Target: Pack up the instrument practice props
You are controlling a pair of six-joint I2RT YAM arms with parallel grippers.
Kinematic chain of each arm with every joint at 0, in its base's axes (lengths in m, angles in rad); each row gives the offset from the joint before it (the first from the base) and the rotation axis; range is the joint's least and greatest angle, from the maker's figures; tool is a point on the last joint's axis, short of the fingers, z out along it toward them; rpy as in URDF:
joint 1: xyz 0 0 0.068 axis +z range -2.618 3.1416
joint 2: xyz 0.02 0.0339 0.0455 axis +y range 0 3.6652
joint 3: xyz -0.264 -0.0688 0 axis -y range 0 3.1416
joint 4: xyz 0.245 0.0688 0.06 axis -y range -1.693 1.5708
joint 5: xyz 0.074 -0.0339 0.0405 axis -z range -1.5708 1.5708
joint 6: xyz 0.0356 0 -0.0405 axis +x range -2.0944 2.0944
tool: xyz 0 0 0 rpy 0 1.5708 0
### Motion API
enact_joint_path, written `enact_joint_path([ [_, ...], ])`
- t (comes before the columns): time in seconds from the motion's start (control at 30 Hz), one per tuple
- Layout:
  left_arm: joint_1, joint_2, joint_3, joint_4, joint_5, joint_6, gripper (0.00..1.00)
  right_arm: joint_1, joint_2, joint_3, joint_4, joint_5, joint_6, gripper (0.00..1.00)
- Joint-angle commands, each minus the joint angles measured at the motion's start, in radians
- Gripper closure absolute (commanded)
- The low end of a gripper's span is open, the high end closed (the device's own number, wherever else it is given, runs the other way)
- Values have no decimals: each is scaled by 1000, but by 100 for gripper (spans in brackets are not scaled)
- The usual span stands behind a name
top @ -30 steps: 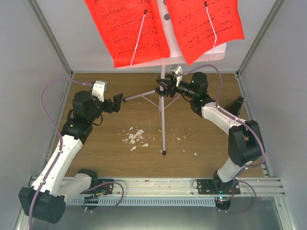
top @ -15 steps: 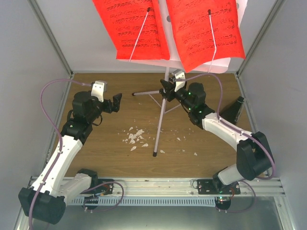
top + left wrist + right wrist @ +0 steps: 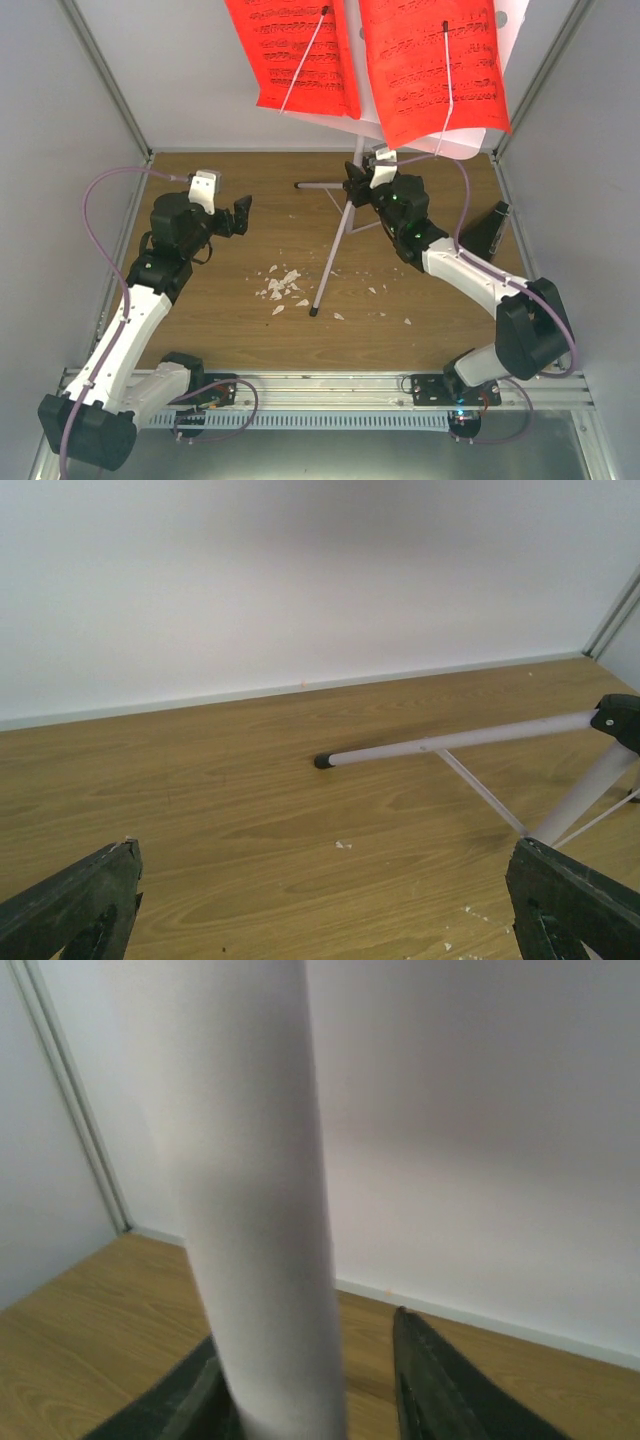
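Observation:
The white music stand (image 3: 338, 240) leans over, its hole-dotted tray (image 3: 512, 18) at the top edge carrying two bright red sheets of music (image 3: 300, 55). My right gripper (image 3: 358, 186) is opening around the stand's pole just above the tripod hub. In the right wrist view the white pole (image 3: 260, 1210) fills the space between the fingers (image 3: 440, 1390). My left gripper (image 3: 243, 213) is open and empty, left of the stand. In the left wrist view one stand leg (image 3: 460, 741) lies ahead of it. The black metronome (image 3: 493, 227) stands by the right wall.
Small white crumbs (image 3: 283, 285) are scattered on the wooden floor between the arms. Grey walls close in the left, right and back sides. The stand's near leg tip (image 3: 315, 312) sits beside the crumbs.
My right gripper has moved back and to the right with the stand. The tray and sheets have shifted right and up, and the near leg tip has slid left. The left arm has barely moved.

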Motion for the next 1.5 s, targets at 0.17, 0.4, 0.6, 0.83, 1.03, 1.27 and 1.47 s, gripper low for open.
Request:
enact_joint_path([
  [0.17,4,-31,-17,38,-54,20,1,-5,-122,-121,-57,92,82,16],
  [0.4,4,-47,-27,45,-81,26,1,-18,-285,-306,-196,209,157,10],
  [0.6,4,-64,-30,46,-81,24,1,-72,-527,-398,-423,247,226,12],
  [0.83,4,-93,-38,55,-91,23,1,-254,-749,-308,-658,204,248,13],
  [1.03,4,-116,-31,107,126,17,4,-288,-782,-75,-774,103,212,18],
  [1.27,-62,-72,100,144,351,-98,9,-288,-788,146,-894,-106,168,24],
  [1.47,-222,30,284,157,408,-155,12,-288,-842,240,-909,-289,146,32],
])
